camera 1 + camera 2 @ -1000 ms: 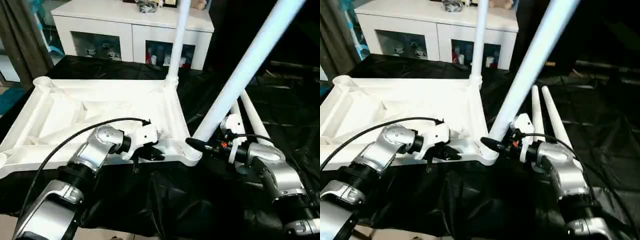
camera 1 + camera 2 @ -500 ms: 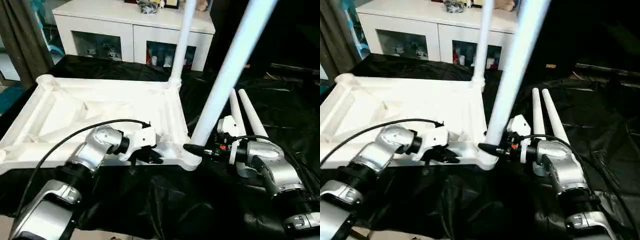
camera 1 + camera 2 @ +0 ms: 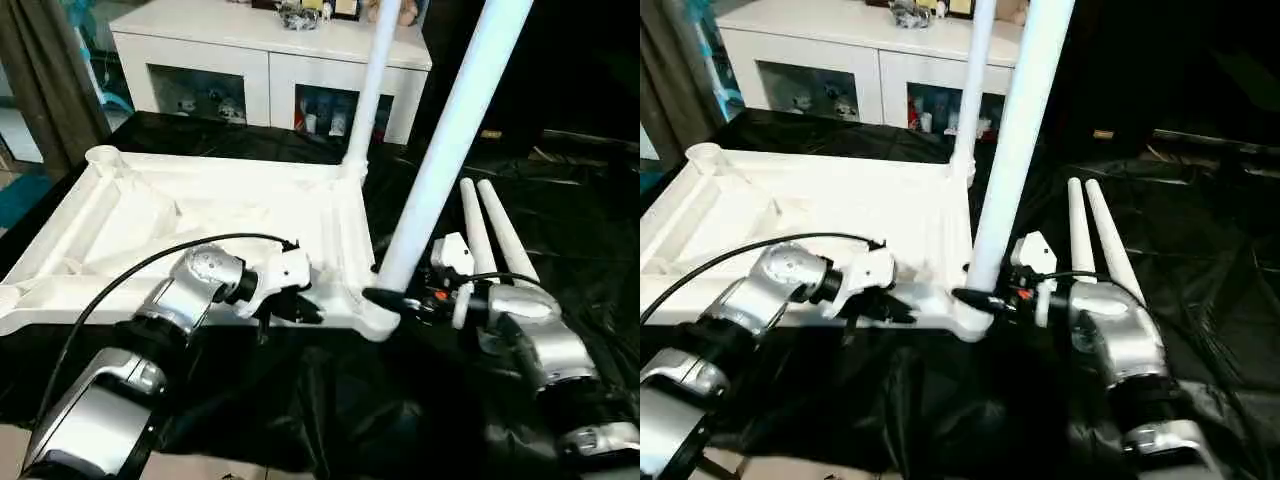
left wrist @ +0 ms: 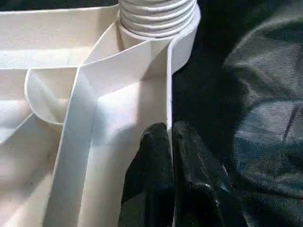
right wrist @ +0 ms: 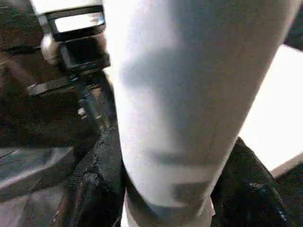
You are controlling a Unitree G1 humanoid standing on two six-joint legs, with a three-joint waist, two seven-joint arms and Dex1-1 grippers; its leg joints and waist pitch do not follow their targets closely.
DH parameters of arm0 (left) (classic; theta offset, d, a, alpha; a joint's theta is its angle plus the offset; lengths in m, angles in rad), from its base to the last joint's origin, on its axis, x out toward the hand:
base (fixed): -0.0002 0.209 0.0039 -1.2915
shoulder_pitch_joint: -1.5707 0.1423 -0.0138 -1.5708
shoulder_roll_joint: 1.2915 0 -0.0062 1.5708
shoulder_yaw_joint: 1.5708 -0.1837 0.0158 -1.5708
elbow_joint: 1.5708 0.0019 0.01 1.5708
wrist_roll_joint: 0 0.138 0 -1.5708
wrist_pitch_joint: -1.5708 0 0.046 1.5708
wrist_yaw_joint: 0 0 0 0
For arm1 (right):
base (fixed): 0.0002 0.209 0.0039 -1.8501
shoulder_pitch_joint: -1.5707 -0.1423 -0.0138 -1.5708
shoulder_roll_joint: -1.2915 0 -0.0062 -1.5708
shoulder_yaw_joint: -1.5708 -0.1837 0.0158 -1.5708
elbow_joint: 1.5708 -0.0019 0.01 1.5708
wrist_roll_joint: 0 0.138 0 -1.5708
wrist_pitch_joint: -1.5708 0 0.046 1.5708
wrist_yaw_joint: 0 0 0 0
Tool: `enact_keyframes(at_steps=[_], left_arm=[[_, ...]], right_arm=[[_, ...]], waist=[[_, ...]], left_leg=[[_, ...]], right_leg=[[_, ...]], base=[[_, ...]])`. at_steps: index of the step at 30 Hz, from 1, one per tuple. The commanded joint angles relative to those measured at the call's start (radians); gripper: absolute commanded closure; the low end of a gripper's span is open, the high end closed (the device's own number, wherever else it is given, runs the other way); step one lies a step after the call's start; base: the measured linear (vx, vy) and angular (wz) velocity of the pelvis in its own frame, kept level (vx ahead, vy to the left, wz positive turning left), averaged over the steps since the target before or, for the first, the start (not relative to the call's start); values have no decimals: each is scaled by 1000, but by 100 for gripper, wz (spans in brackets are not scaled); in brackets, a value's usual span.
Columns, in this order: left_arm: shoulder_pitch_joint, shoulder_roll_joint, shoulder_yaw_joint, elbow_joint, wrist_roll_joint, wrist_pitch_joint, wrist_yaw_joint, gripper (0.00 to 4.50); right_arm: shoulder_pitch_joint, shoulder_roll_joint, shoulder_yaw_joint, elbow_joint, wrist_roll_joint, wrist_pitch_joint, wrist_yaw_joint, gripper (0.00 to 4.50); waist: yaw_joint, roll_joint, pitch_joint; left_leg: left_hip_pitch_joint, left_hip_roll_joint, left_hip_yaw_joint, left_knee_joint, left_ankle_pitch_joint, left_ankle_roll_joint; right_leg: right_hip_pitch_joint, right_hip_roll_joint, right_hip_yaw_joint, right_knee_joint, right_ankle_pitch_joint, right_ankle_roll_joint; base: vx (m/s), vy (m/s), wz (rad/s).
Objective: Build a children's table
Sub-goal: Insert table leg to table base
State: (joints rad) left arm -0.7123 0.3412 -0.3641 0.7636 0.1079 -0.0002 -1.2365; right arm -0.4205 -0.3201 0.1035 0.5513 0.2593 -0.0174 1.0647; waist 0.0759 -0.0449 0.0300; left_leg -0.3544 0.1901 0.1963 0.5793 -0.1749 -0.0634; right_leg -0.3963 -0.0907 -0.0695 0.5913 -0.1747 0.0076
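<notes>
White ribbed plastic tabletop (image 3: 150,215) lies upside down on black sheet (image 3: 330,400). One white tube leg stands in its far right corner socket; right gripper holds another, leaning, at the near right corner. Two spare white tube legs (image 3: 495,235) lie to the right. White glass-door cabinet (image 3: 260,60) behind.

Desk (image 3: 330,400) under black sheeting, tabletop plus two loose legs on it.

Sheeting is creased and glossy and covers the whole surface. White tabletop (image 3: 150,215) lies upside down on it, ribbed side up, filling the 9 to 12 o'clock area; its near rim runs across the middle, and its 3 o'clock edge ends at a rounded corner socket (image 3: 385,318) near centre. Two loose white legs (image 3: 490,225) lie flat on the sheeting at about 2 o'clock, side by side and almost touching, just beside that corner. Sheeting at 6 o'clock carries only folds.
</notes>
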Motion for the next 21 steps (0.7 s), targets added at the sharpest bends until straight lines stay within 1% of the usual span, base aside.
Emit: enact_keyframes(at_steps=[1,2,3,4,5,6,7,8,9,10,11,12,13,14,15,16,17,18,19,20,21], left_arm=[[-52,-30,42,-12,-19,11,70,450],[-53,-31,43,-11,-19,12,71,450],[-55,-35,45,-8,-19,18,78,450],[-56,-37,46,-7,-18,24,82,450],[-63,-45,50,-2,-17,44,101,450],[-73,-56,55,5,-15,66,126,450],[-80,-63,58,11,-12,81,143,450],[-90,-73,62,21,-7,96,171,450],[-96,-79,65,27,-4,104,188,450],[-111,-94,73,44,0,128,235,450],[-119,-103,77,54,3,141,261,450],[-125,-109,81,61,3,150,280,450],[-171,-166,120,126,7,228,455,450],[-185,-185,133,147,7,252,509,450],[-203,-219,146,173,9,272,593,450],[-205,-224,148,176,9,274,605,450],[-213,-246,155,187,8,279,645,450],[-219,-260,160,193,8,282,670,450],[-222,-275,157,194,13,290,692,450],[-225,-287,155,196,16,298,708,450],[-226,-291,154,197,17,301,713,450]], right_arm=[[40,21,31,113,-89,25,-100,261],[38,23,29,117,-91,24,-111,261],[31,33,21,133,-97,30,-153,261],[26,39,17,142,-100,33,-176,261],[8,62,1,167,-100,47,-240,261],[-12,89,-17,192,-93,65,-301,261],[-24,104,-26,207,-91,71,-335,261],[-41,122,-35,228,-92,80,-381,261],[-51,131,-39,239,-93,84,-406,261],[-71,148,-46,265,-95,94,-452,261],[-82,157,-50,279,-95,99,-476,261],[-89,163,-54,288,-94,102,-492,261],[-150,213,-96,369,-76,127,-631,261],[-170,230,-110,396,-70,132,-674,261],[-208,258,-128,438,-61,132,-732,261],[-213,263,-130,445,-60,131,-740,261],[-235,278,-135,466,-62,130,-762,261],[-249,288,-137,480,-64,129,-776,261],[-262,298,-138,490,-68,128,-789,261],[-272,306,-140,498,-74,128,-800,261],[-276,309,-141,501,-76,127,-805,261]], waist=[[-13,12,-24],[-16,13,-24],[-24,17,-24],[-36,23,-21],[-40,32,-20],[-56,52,-14],[-63,55,-10],[-63,61,-8],[-40,70,-3],[17,63,-7],[-14,17,-12],[-2,-13,10],[-6,-16,1],[5,-8,-9],[24,32,-31],[5,18,-42],[8,30,-44],[-6,24,-32],[-11,14,-19],[-13,15,-17],[-17,18,-16]], left_leg=[[28,43,-47,-83,-572,-29],[28,43,-49,-82,-581,-31],[31,43,-55,-84,-600,-34],[33,44,-60,-86,-636,-32],[35,48,-65,-90,-665,-35],[27,63,-84,-121,-780,-59],[21,70,-85,-137,-824,-67],[10,76,-86,-156,-864,-76],[-52,100,-72,-228,-945,-83],[-42,83,-9,-245,-903,-74],[14,57,-4,-189,-787,-52],[156,-19,-10,98,-451,-39],[36,-41,-59,103,-170,20],[-41,-6,-82,12,-136,-17],[-11,16,-85,-37,-154,-26],[27,37,-75,-58,-206,-23],[36,47,-73,-66,-199,-26],[18,40,-59,-78,-242,-6],[22,32,-50,-80,-368,10],[33,26,-48,-73,-418,11],[46,18,-52,-65,-469,16]], right_leg=[[4,-70,26,-124,-695,-92],[4,-71,21,-129,-717,-81],[8,-70,10,-136,-735,-67],[13,-67,-11,-147,-725,-59],[19,-66,-22,-148,-707,-60],[46,-57,-46,-135,-593,-76],[55,-51,-51,-122,-545,-86],[69,-43,-55,-97,-487,-96],[125,-21,-45,46,-331,-110],[93,-3,-14,96,-229,-103],[47,-21,27,41,-385,-88],[-129,-127,26,-226,-1039,-47],[-13,-153,79,-188,-1150,-41],[78,-145,39,-112,-940,-36],[72,-116,33,-105,-744,-63],[36,-65,21,-66,-424,-120],[39,-66,23,-57,-272,-171],[48,-56,23,-59,-174,-224],[39,-56,16,-86,-361,-198],[29,-61,14,-100,-466,-176],[14,-69,6,-131,-654,-109]], base=[[-63,5,-7],[-71,17,-10],[-83,36,-11],[-83,36,-11],[-60,51,-13],[-44,57,-13],[-44,57,-13],[-110,42,-12],[-114,-6,9],[-114,-6,9],[9,-100,18],[22,-110,-14],[22,-110,-14],[24,-8,-43],[0,0,0],[0,0,0],[-47,-1,20],[0,0,0],[0,0,0],[0,0,0],[0,0,0]])
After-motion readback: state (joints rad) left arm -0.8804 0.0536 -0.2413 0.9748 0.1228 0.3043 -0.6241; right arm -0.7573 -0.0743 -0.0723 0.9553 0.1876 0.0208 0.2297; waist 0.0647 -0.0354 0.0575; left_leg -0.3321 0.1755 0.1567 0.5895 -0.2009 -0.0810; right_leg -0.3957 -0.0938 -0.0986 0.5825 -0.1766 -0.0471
